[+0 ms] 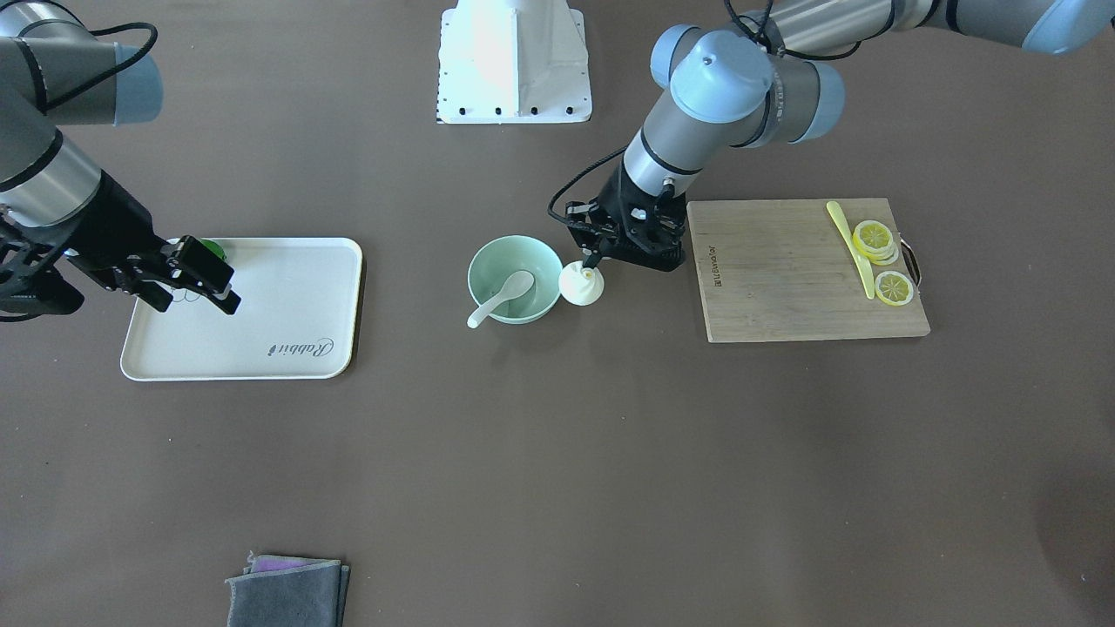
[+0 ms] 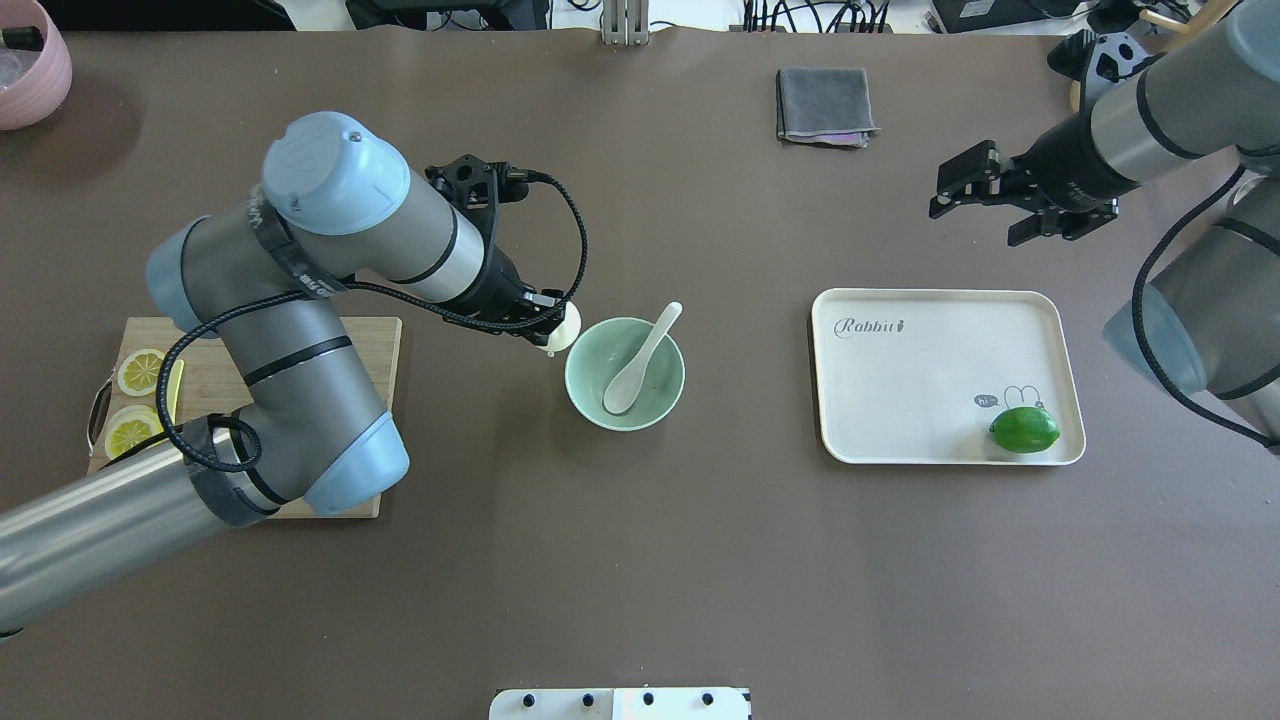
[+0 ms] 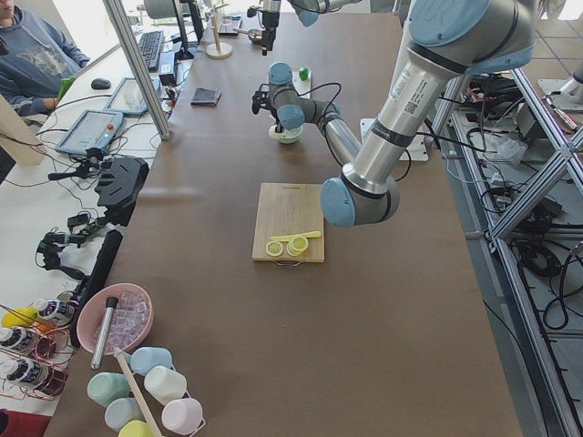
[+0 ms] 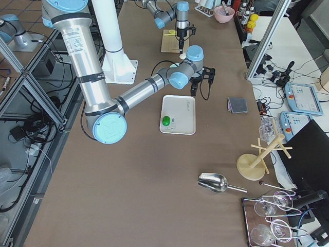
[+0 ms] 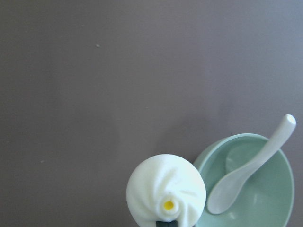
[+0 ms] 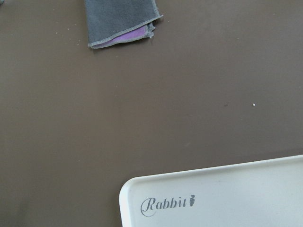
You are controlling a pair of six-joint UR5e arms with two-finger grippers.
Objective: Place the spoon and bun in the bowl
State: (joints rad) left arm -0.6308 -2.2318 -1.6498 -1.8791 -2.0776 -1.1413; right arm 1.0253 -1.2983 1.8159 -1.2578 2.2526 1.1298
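Observation:
The pale mint-green bowl [image 1: 489, 261] stands mid-table, and the white spoon [image 1: 501, 298] lies in it with its handle over the rim. Both also show in the overhead view, the bowl [image 2: 590, 395] with the spoon [image 2: 640, 365] inside. My left gripper [image 1: 594, 261] is shut on the white pleated bun [image 1: 581, 284] and holds it just outside the bowl's rim, on the cutting-board side. The left wrist view shows the bun [image 5: 165, 194] beside the bowl [image 5: 270, 208] and the spoon [image 5: 246, 172]. My right gripper [image 2: 975, 200] is open and empty, over the table beyond the tray's far edge.
A white tray [image 2: 900, 440] holds a green lime [image 2: 1024, 429]. A wooden cutting board [image 1: 784, 296] carries lemon slices [image 1: 874, 237] and a pale-yellow knife [image 1: 849, 239]. A folded grey cloth [image 2: 825, 105] lies at the far side. The tray's corner [image 6: 213, 198] shows in the right wrist view.

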